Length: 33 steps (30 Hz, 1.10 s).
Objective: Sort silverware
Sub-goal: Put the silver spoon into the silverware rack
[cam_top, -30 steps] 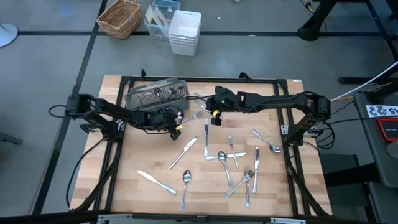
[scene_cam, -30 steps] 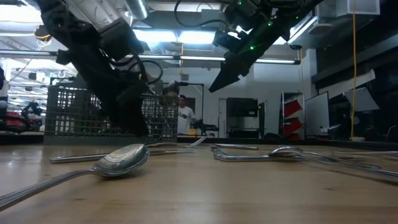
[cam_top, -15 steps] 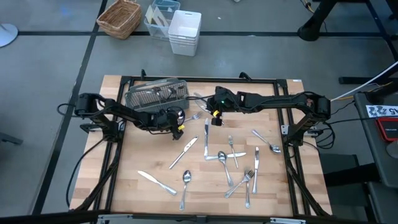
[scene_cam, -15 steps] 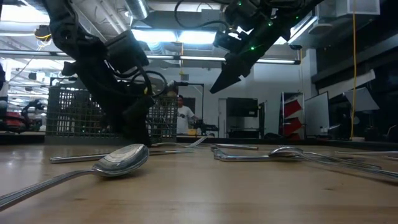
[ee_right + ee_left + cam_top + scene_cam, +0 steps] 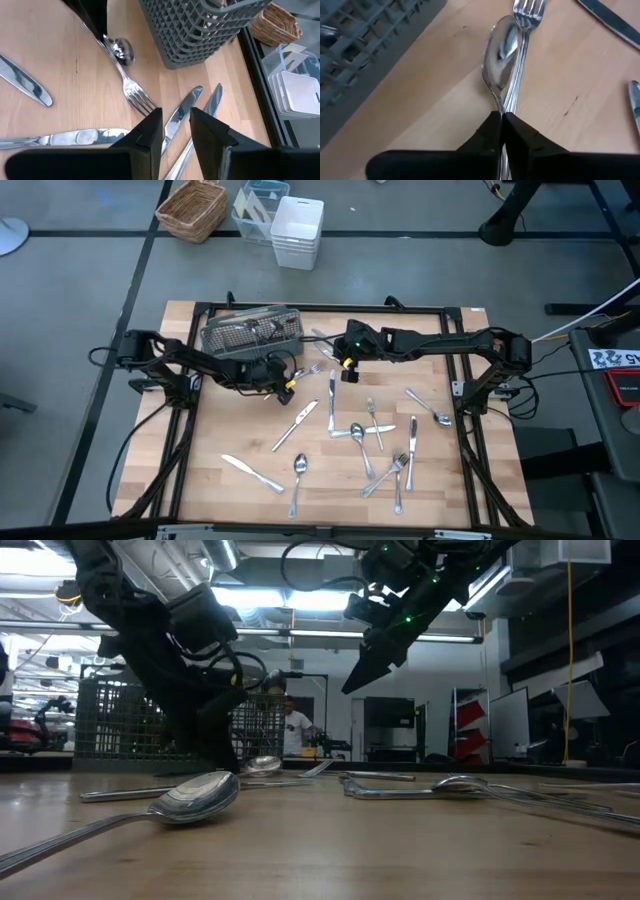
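Silverware (image 5: pixel 370 435) lies scattered flat over the wooden table's middle and near side. My left gripper (image 5: pixel 287 383) is down at the table beside the grey mesh caddy (image 5: pixel 252 330), shut on a spoon (image 5: pixel 502 50) that lies against a fork (image 5: pixel 527 15). The low view shows that spoon's bowl (image 5: pixel 262 766) just off the board next to the left gripper (image 5: pixel 222 755). My right gripper (image 5: pixel 347 370) hangs above the table to the right of it, open (image 5: pixel 175 125), with nothing between its fingers and knives (image 5: pixel 181 115) below it. My left gripper pinches the spoon's handle just behind the bowl (image 5: pixel 498 106) between its two shut fingers (image 5: pixel 492 127). The fingers slant down from the table's left side and lie along the handle. The fork's handle (image 5: pixel 514 97) runs under one finger; whether it is pinched too, I cannot tell.
The caddy stands at the table's far left with pieces in it. A black frame (image 5: pixel 320 308) borders the board. Knives (image 5: pixel 252 472), spoons (image 5: pixel 296 480) and forks (image 5: pixel 390 472) lie across the near half. A wicker basket (image 5: pixel 192 208) and white bins (image 5: pixel 297 230) stand beyond the table.
My left gripper has sunk slightly onto the table beside the caddy and shut on the spoon's handle. In the low view the spoon's bowl now shows beside its fingers, where it did not before. My right gripper has kept still.
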{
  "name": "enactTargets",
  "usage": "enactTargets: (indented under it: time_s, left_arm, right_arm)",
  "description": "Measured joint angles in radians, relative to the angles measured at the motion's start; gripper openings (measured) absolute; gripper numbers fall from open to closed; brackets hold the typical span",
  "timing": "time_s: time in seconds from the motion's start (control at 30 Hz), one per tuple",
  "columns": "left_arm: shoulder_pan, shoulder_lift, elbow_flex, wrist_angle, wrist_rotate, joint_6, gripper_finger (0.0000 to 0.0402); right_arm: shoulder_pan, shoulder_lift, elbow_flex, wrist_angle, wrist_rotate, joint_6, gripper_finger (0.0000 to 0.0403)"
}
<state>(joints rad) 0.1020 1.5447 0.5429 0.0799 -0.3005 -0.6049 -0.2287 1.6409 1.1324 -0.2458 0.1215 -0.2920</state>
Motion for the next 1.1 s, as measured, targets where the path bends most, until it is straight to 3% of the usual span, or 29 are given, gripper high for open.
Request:
enactTargets:
  time_s: [0.43,0.73,0.9,1.1]
  left_arm:
    - [0.000,-0.193,-0.001,0.036,0.039,-0.014,0.0005]
    - [0.028,-0.366,0.001,0.304,0.028,0.194,0.0005]
    - [0.064,-0.432,0.001,0.365,0.017,0.287,0.0003]
    - [0.126,-0.444,0.001,0.407,-0.100,0.373,0.0005]
  right_arm:
    - [0.000,0.000,0.000,-0.031,0.001,0.000,0.0101]
    - [0.000,0.000,0.000,-0.086,0.009,0.000,0.0101]
    - [0.000,-0.026,0.000,-0.182,0.116,0.007,0.0101]
    - [0.000,-0.083,0.000,-0.264,0.229,0.053,0.0101]
